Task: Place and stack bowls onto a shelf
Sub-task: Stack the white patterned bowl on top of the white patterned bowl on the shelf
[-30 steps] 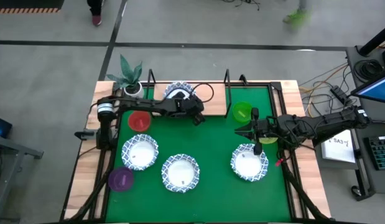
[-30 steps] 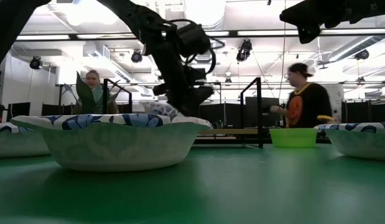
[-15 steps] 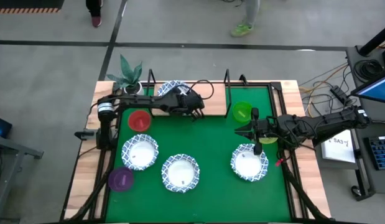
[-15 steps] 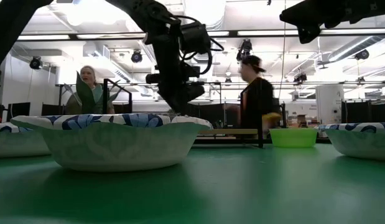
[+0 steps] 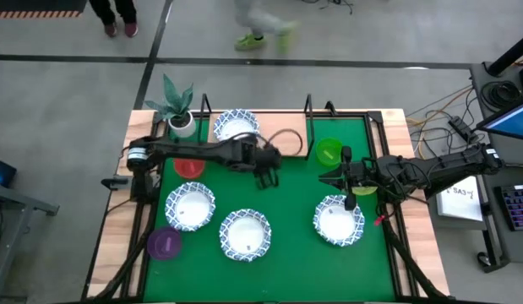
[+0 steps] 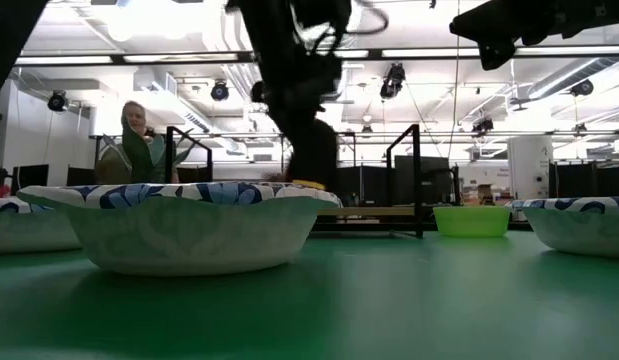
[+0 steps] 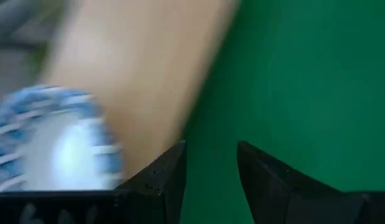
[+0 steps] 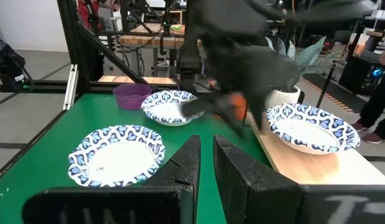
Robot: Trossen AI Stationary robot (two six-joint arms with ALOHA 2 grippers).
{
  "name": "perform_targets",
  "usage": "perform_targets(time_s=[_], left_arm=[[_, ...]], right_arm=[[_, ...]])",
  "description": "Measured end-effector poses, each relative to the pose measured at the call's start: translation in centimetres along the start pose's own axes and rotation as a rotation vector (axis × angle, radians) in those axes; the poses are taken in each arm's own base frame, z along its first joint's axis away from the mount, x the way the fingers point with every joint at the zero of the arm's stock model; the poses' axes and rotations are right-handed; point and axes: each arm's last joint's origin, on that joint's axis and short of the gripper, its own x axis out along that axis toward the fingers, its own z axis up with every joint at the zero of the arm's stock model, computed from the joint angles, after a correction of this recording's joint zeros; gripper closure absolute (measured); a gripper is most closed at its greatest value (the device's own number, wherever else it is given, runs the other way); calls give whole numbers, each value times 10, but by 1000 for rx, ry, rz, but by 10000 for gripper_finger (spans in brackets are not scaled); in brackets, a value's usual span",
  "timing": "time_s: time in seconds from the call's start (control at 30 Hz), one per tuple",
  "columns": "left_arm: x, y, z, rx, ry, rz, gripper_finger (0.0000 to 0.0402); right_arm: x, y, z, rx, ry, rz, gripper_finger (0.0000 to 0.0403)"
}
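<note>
One blue-patterned white bowl [image 5: 236, 125] [image 8: 310, 127] rests on its base on the wooden shelf [image 8: 304, 169], between the black posts. My left gripper [image 5: 265, 174] [image 7: 211, 149] hangs open and empty over the green mat, just off the shelf's near edge. The red bowl [image 5: 189, 168] lies partly under the left arm. Three more patterned bowls [image 5: 191, 205] [image 5: 246, 234] [image 5: 338, 219] stand on the mat. The green bowl [image 5: 329, 152] and the purple bowl [image 5: 166, 242] also show. My right gripper [image 5: 324, 177] [image 8: 208, 146] waits shut above the mat; a yellow-green bowl [image 5: 363, 191] is partly hidden under its arm.
A small potted plant [image 5: 178, 105] stands at the table's far left corner beside the shelf. The shelf's upright posts [image 5: 310, 108] rise at its ends. A cable [image 5: 282, 135] loops over the shelf area. People move in the room behind the table.
My left gripper has set the patterned bowl down on the shelf, let go of it, and drawn back toward the table's near edge, out over the mat. The bowl stays on the shelf. The right arm has kept still.
</note>
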Motion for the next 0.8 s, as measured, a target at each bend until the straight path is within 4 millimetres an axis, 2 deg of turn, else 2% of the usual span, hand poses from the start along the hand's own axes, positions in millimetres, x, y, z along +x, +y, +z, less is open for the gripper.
perform_targets(time_s=[0.17, 0.27, 0.4, 0.6, 0.8], left_arm=[[-32, -34, -16, 151, 17, -331, 277], [-50, -53, -27, 184, 53, -449, 277], [-66, -74, -45, 202, 136, -473, 276], [-75, -104, -62, 242, 166, -491, 266], [-72, -111, -70, 255, 188, -429, 220]], right_arm=[[0, 0, 0, 2, 2, 0, 369], [0, 0, 0, 2, 3, 0, 369], [0, 0, 0, 3, 1, 0, 369], [0, 0, 0, 3, -1, 0, 369], [0, 0, 0, 4, -4, 0, 369]])
